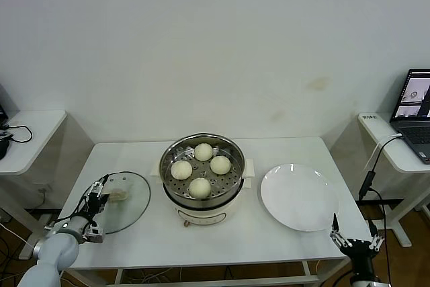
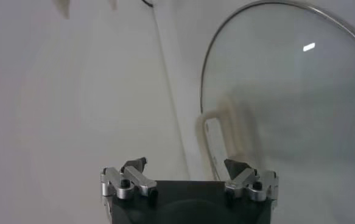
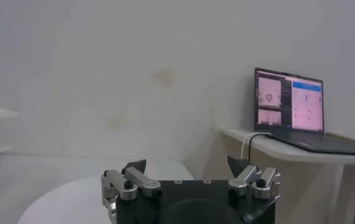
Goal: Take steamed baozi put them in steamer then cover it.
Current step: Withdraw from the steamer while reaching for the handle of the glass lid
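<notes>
Several cream-white baozi (image 1: 200,168) sit on the perforated tray inside the steel steamer (image 1: 171,196) at the table's middle. The clear glass cover (image 1: 134,203) lies flat on the table to its left, with its cream handle (image 1: 119,193) up. My left gripper (image 1: 98,193) is open, just above the cover's left rim beside the handle. In the left wrist view the cover (image 2: 287,91) and its handle (image 2: 217,140) lie ahead of the open gripper (image 2: 186,165). My right gripper (image 1: 355,236) is open and empty at the table's front right corner, as the right wrist view (image 3: 187,164) shows.
A flat white plate (image 1: 299,197) lies right of the steamer; its rim shows in the right wrist view (image 3: 55,201). Side tables stand at both sides, the right one with a laptop (image 1: 415,113) and a cable.
</notes>
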### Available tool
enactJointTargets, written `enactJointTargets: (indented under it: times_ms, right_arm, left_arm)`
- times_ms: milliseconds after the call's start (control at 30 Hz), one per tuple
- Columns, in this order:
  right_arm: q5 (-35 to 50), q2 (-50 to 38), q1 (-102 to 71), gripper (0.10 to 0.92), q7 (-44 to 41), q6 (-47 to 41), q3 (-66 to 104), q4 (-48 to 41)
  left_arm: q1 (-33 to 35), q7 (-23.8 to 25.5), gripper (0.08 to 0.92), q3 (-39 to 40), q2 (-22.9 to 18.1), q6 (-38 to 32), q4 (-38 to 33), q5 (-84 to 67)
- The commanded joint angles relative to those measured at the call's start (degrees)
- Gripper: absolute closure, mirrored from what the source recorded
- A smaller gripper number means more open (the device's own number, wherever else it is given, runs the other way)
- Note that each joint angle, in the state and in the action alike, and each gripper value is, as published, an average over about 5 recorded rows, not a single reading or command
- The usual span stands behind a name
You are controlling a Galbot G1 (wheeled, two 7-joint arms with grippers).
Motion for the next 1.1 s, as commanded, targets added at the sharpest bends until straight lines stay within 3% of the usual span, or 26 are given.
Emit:
enactJointTargets:
  times_ms: [33, 500, 600, 900, 1100]
  right_arm:
    - [-0.3, 0.4, -0.3, 0.203, 0.0, 0.1, 0.1, -0.2]
    - [-0.8, 0.7, -0.2, 0.203, -0.1, 0.1, -0.6, -0.6]
    - [-0.8, 0.6, -0.2, 0.203, -0.1, 0.1, -0.7, -0.6]
    - [-0.8, 0.6, -0.2, 0.203, -0.1, 0.2, -1.3, -0.6]
    - [-0.8, 0.2, -0.3, 0.203, -0.1, 0.1, -1.4, -0.5]
  left_arm:
    - [-4.9, 0.1, 0.177, 1.8, -0.1, 0.0, 4.1, 0.3]
    - [-6.6, 0.6, 0.179, 2.8, -0.5, 0.4, 7.8, -3.5]
    - [-6.4, 0.5, 0.213, 2.5, -0.7, 0.6, 8.0, -3.7]
    - [-4.7, -0.2, 0.465, 1.9, -0.9, 1.3, 7.4, -5.1]
    - [-1.9, -4.2, 0.638, -0.2, -2.2, 0.9, 5.2, -6.5]
